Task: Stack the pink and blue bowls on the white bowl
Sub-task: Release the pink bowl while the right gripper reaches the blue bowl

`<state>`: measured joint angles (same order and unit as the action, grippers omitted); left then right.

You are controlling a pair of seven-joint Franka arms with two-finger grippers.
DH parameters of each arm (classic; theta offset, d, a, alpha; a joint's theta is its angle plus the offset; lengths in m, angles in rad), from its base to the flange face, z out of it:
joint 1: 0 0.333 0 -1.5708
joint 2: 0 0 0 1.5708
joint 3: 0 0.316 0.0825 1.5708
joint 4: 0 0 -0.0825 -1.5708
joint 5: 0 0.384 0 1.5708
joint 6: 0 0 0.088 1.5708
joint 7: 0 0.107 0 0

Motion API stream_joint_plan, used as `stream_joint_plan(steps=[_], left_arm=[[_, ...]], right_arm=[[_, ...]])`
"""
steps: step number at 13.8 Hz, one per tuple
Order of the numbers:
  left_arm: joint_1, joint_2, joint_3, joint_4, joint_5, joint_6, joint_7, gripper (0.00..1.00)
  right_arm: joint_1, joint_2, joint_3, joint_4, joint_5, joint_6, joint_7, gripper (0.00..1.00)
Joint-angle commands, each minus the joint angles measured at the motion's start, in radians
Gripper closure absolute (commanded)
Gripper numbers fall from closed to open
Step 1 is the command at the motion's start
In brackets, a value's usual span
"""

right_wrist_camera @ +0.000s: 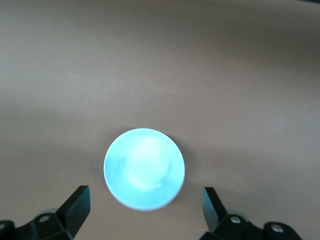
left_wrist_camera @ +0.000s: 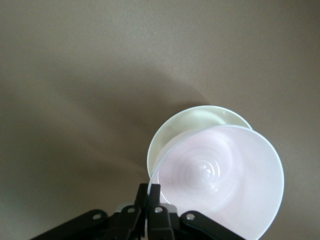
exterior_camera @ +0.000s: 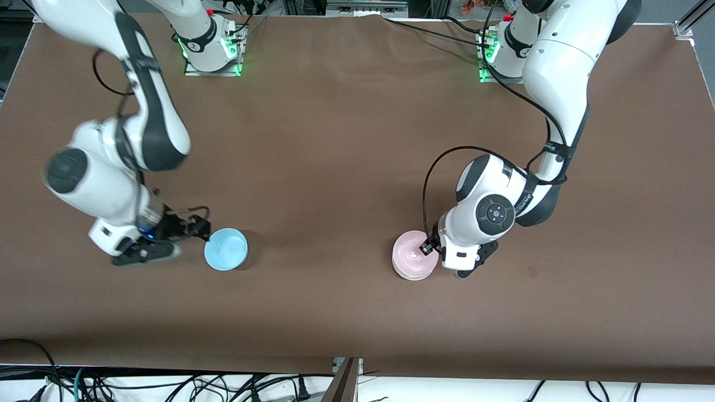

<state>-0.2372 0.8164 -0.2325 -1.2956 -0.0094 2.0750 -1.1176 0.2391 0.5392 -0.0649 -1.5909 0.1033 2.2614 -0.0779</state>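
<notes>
We see two Franka arms at work over a brown table (exterior_camera: 346, 139). The left gripper (exterior_camera: 433, 248) pinches the rim of the pink bowl (exterior_camera: 412, 255), its fingers (left_wrist_camera: 149, 197) pressed together on the bowl's edge. In the left wrist view, the pink bowl (left_wrist_camera: 220, 185) hangs tilted over the white bowl (left_wrist_camera: 192, 125), covering most of it; we cannot tell whether the two touch. From the front, only a pale edge of the white bowl (exterior_camera: 406, 274) shows beneath the pink one, toward the left arm's end of the table.

Toward the right arm's end, the blue bowl (exterior_camera: 225, 249) sits upright on the table, well apart from the other two. The right gripper (exterior_camera: 195, 230) is just beside it, high over the table. In the right wrist view, its fingers (right_wrist_camera: 75, 205) are spread wide, with the blue bowl (right_wrist_camera: 144, 168) showing between them and nothing held.
</notes>
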Motion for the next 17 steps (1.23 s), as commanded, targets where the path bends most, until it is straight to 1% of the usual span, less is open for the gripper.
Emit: stream_joint_plan(steps=[1, 2, 5, 8, 9, 10, 11, 12, 13, 14, 16, 17], left_arm=[[-0.014, 0.032, 0.019, 0.044, -0.018, 0.007, -0.007, 1.0], [-0.016, 0.038, 0.019, 0.044, -0.018, 0.034, -0.007, 1.0], [-0.019, 0.055, 0.021, 0.044, -0.017, 0.059, -0.007, 1.0], [-0.014, 0.072, 0.021, 0.053, -0.018, 0.073, 0.002, 1.0], [-0.011, 0.078, 0.022, 0.071, -0.018, 0.071, 0.002, 0.92], [-0.007, 0.082, 0.021, 0.076, -0.02, 0.07, 0.002, 0.71], [-0.007, 0.083, 0.021, 0.076, -0.02, 0.07, 0.002, 0.58], [-0.005, 0.083, 0.022, 0.076, -0.02, 0.07, 0.002, 0.53], [-0.002, 0.083, 0.022, 0.078, -0.02, 0.07, 0.002, 0.5], [0.006, 0.083, 0.022, 0.078, -0.02, 0.068, 0.004, 0.46], [0.016, 0.083, 0.022, 0.079, -0.021, 0.066, 0.007, 0.46], [0.021, 0.081, 0.022, 0.081, -0.02, 0.066, 0.009, 0.46]], right_arm=[[0.011, 0.108, -0.003, 0.039, 0.016, 0.047, -0.02, 0.0], [0.008, 0.117, -0.003, 0.029, 0.016, 0.072, -0.034, 0.0], [-0.006, 0.148, -0.004, 0.038, 0.012, 0.076, -0.045, 0.0], [-0.03, 0.221, -0.006, 0.094, 0.016, 0.092, -0.072, 0.0], [-0.038, 0.231, -0.006, 0.094, 0.021, 0.092, -0.072, 0.0], [-0.04, 0.232, -0.006, 0.094, 0.029, 0.092, -0.071, 0.0], [-0.04, 0.232, -0.006, 0.091, 0.035, 0.089, -0.068, 0.0], [-0.038, 0.232, -0.006, 0.088, 0.038, 0.081, -0.065, 0.02], [-0.038, 0.232, -0.006, 0.082, 0.038, 0.078, -0.065, 0.07], [-0.038, 0.231, -0.006, 0.08, 0.038, 0.069, -0.066, 0.17], [-0.038, 0.228, -0.006, 0.08, 0.038, 0.038, -0.066, 0.44], [-0.04, 0.228, -0.006, 0.08, 0.039, 0.033, -0.065, 0.54]])
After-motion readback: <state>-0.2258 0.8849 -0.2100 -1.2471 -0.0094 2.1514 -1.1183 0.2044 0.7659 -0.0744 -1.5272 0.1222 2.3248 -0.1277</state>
